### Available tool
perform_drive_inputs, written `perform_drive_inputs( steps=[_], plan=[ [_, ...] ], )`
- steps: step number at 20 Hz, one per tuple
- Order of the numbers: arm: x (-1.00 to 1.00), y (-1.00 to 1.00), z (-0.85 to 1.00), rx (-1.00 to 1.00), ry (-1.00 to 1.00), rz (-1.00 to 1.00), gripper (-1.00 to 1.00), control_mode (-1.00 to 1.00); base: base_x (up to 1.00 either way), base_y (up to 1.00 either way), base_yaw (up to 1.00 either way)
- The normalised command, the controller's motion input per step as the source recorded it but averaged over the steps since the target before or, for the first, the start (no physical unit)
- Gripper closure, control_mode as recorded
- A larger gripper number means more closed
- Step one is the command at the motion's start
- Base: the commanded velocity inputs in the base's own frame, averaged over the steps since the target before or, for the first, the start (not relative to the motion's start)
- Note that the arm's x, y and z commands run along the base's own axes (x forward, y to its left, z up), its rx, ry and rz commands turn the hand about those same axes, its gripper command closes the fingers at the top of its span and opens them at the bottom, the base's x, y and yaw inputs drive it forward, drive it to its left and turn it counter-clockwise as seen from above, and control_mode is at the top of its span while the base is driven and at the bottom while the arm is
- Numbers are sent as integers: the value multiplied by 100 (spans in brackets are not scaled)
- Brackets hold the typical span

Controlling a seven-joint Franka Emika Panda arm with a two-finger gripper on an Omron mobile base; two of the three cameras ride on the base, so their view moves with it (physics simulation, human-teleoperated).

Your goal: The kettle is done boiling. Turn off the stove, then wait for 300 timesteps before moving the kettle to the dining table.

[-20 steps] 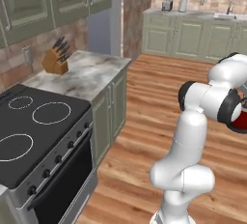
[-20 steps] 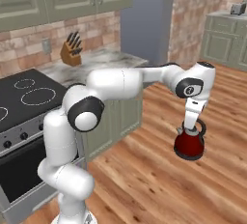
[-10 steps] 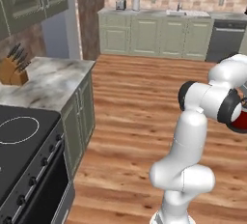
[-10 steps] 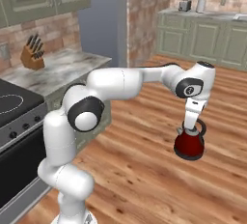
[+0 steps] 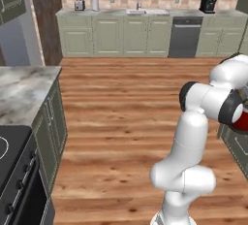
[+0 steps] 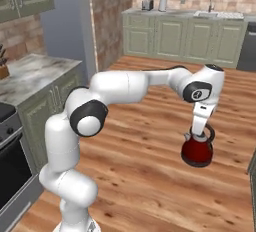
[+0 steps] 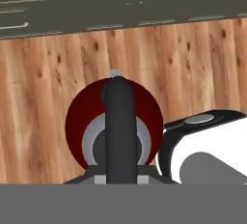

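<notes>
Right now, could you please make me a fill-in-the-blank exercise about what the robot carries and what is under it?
1. The gripper is shut on the handle of the ____ kettle.
2. The kettle hangs above the ____ floor, not touching it.
3. In the left base view, the stove lies at the lower ____ edge.

Missing words: red; wooden; left

Red kettle [image 7: 77, 121] above wooden floor [image 7: 43, 83]

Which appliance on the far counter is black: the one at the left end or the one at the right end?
The one at the right end, a black machine above the pale cabinets. The two at the left end are silver-grey.
</notes>
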Motion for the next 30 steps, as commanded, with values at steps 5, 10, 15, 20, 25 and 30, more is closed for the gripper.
perform_drive_inputs(
  steps=[5, 10, 15, 20, 25, 30],
  plan=[
    [0, 0, 0, 0, 0, 0, 100, 100, 34, 3, -21],
    [0, 0, 0, 0, 0, 0, 100, 100, 66, 5, -12],
    [0, 0, 0, 0, 0, 0, 100, 100, 74, 6, -10],
    [0, 0, 0, 0, 0, 0, 100, 100, 71, 7, -9],
    [0, 0, 0, 0, 0, 0, 100, 100, 63, 14, -13],
    [0, 0, 0, 0, 0, 0, 100, 100, 61, 31, -18]
  ],
)
